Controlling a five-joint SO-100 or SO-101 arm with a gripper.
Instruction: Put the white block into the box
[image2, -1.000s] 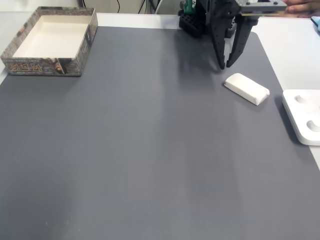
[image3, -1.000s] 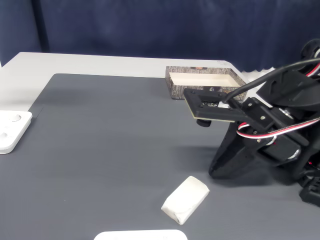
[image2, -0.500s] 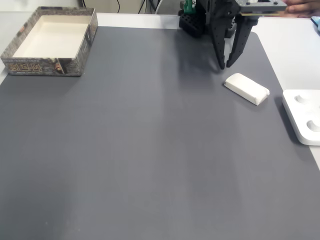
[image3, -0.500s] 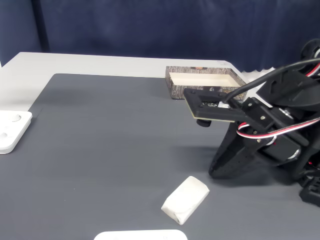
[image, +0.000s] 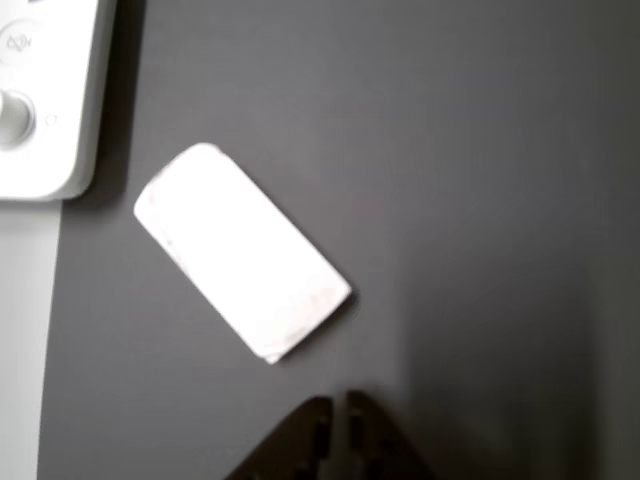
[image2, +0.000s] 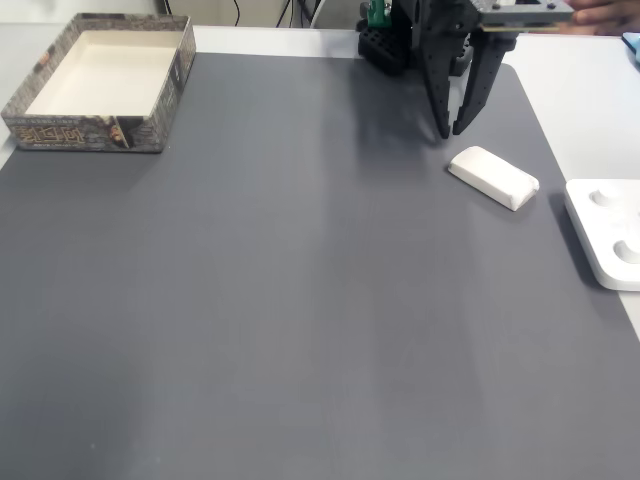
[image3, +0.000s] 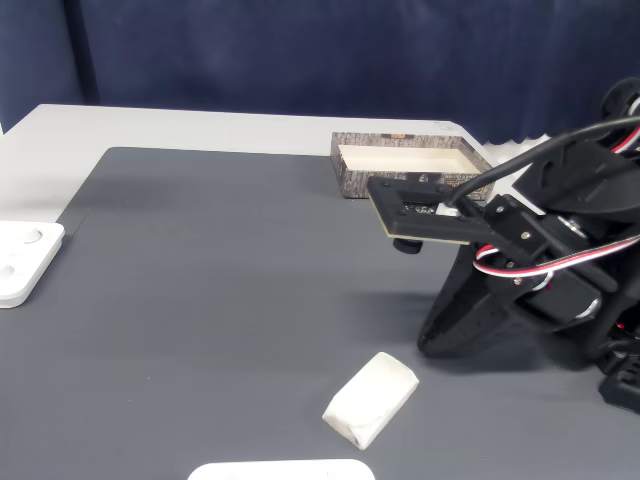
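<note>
Dark grey mat (image2: 300, 300) covers the table, navy curtain (image3: 300, 50) behind it in a fixed view; the white block (image2: 493, 177) is lying flat on the mat near its right edge in a fixed view, well apart from the box (image2: 100, 85), which is set at the far left corner. The gripper (image2: 457, 130) is seen hanging tips-down just beyond the block's far-left end, apart from it, nothing between the jaws; a narrow gap is visible between the two fingertips in this view and in the other view (image: 335, 410), so the hand is judged empty and only slightly parted. Key relation: the block's long axis is run diagonally, from upper left to lower right in the other view (image: 243, 250), with the tips sitting off the lower-right short end rather than over the middle. In another fixed view the block (image3: 370, 399) is seen in front of and below the gripper (image3: 432, 345), not under it. A grasp is judged to need the jaws widened, shifted over the block's middle and turned so the short width is spanned. The flat white device (image2: 605, 235) is lying just past the block, near enough to be minded, not touching
</note>
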